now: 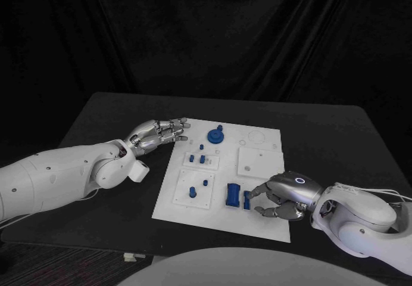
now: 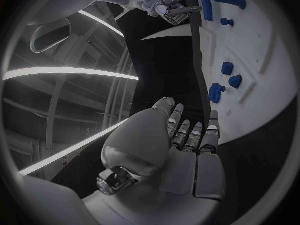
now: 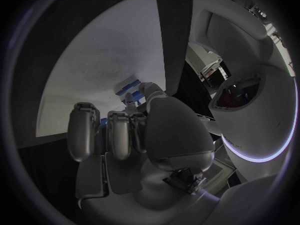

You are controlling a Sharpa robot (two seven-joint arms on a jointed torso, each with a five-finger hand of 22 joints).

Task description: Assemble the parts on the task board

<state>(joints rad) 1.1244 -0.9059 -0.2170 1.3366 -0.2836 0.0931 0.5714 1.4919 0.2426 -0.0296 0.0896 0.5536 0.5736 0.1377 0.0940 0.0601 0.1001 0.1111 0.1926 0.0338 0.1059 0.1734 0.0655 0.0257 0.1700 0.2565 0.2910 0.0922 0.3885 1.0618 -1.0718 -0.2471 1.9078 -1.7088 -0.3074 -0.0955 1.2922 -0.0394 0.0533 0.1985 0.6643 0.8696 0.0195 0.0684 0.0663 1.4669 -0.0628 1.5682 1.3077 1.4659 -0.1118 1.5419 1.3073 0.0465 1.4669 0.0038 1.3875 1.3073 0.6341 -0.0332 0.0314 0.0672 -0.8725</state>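
Where the right hand [image 1: 279, 199] hovers over the task board [image 1: 258, 223] at its near edge, its fingers are curled in beside an upright blue block [image 1: 233, 195]; whether they grip a part cannot be told. Left hand [image 1: 159, 134] hovers over the table [image 1: 103, 113] just off the board's far left corner, fingers loosely apart, holding nothing. Recessed panels on the board carry small blue pegs [image 1: 202, 159], and a round blue disc [image 1: 217, 137] sits by the far edge.

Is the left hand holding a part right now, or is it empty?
Empty. The left hand hovers beside the task board edge, fingers apart with nothing between them; the blue parts lie untouched.
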